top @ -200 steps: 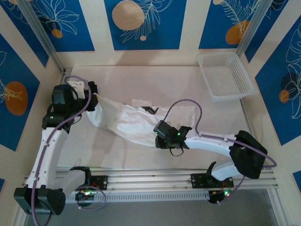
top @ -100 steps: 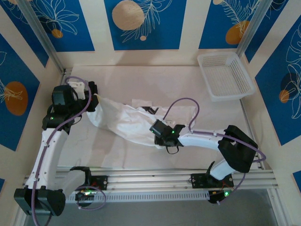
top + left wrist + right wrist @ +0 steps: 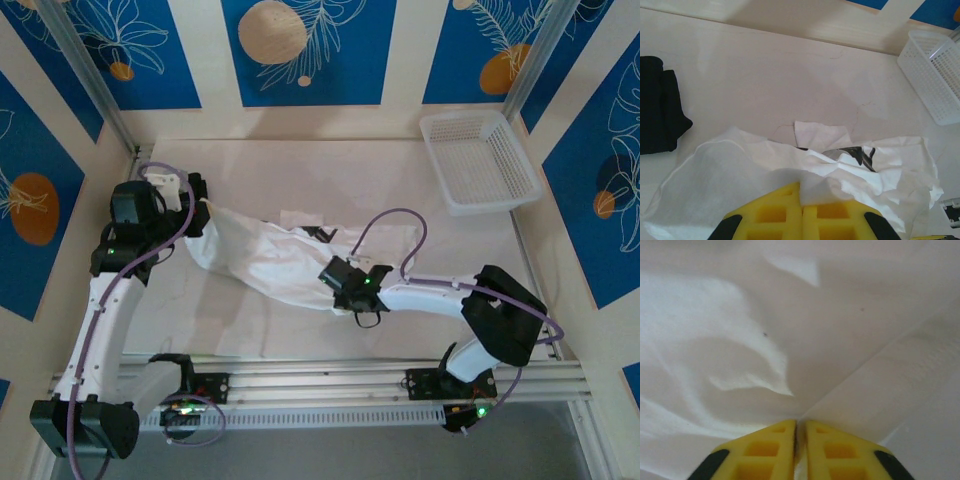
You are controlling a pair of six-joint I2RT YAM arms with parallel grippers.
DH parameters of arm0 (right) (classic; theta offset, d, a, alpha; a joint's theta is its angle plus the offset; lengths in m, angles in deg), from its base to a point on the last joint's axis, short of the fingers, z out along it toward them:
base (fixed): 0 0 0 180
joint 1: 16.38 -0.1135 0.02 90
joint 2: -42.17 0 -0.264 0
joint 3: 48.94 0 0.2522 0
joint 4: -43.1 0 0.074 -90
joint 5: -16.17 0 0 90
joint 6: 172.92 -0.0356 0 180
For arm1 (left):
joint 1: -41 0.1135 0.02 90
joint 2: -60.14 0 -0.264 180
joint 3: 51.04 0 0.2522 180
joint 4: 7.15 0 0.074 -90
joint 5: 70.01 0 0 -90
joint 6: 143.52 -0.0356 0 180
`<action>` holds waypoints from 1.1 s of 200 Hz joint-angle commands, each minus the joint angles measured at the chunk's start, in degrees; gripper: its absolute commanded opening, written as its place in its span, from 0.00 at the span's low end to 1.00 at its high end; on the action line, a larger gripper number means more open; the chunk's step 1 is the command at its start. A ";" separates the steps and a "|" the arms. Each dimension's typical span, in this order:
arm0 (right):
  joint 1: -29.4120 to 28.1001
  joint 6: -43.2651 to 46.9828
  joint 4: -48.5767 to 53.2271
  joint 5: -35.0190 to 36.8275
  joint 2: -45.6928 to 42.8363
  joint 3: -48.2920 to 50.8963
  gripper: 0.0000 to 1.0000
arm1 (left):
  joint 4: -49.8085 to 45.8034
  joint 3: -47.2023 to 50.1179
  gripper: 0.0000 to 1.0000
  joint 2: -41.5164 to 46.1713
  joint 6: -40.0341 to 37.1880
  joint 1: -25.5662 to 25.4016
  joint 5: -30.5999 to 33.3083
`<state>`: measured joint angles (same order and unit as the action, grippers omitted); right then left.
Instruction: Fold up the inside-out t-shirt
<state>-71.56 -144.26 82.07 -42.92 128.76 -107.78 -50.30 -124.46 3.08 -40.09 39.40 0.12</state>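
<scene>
Left tool (image 3: 801, 200) pinches the t-shirt (image 3: 265, 255) at its far-left end; right tool (image 3: 798, 432) is closing on a fold at its near edge. Best to pull apart evenly, low over the desk (image 3: 330, 170).

White t-shirt (image 3: 262, 256); white mesh basket (image 3: 481, 162); black folded garment (image 3: 658, 112); yellow jaws; wall panels (image 3: 345, 60) blue w/ orange discs, white leaf outlines.

Black garment (image 3: 659, 111) partly past the left edge
</scene>
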 commanded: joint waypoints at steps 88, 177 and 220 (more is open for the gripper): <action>9.21 19.74 -4.29 -5.71 -32.11 8.38 0.00 | 2.07 -1.36 0.00 0.98 3.85 0.55 -1.56; 59.93 30.41 -19.23 -61.14 -42.32 -11.56 0.00 | 5.21 -27.31 0.00 -3.71 11.39 1.81 -0.21; 62.65 28.35 -17.12 -71.67 -36.80 -13.03 0.00 | 2.42 -29.20 0.00 -4.33 10.82 4.01 1.72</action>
<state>-9.07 -115.00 62.16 -103.51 89.02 -120.85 -46.34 -154.34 -0.74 -29.58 41.98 -0.26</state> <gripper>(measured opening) 0.065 0.046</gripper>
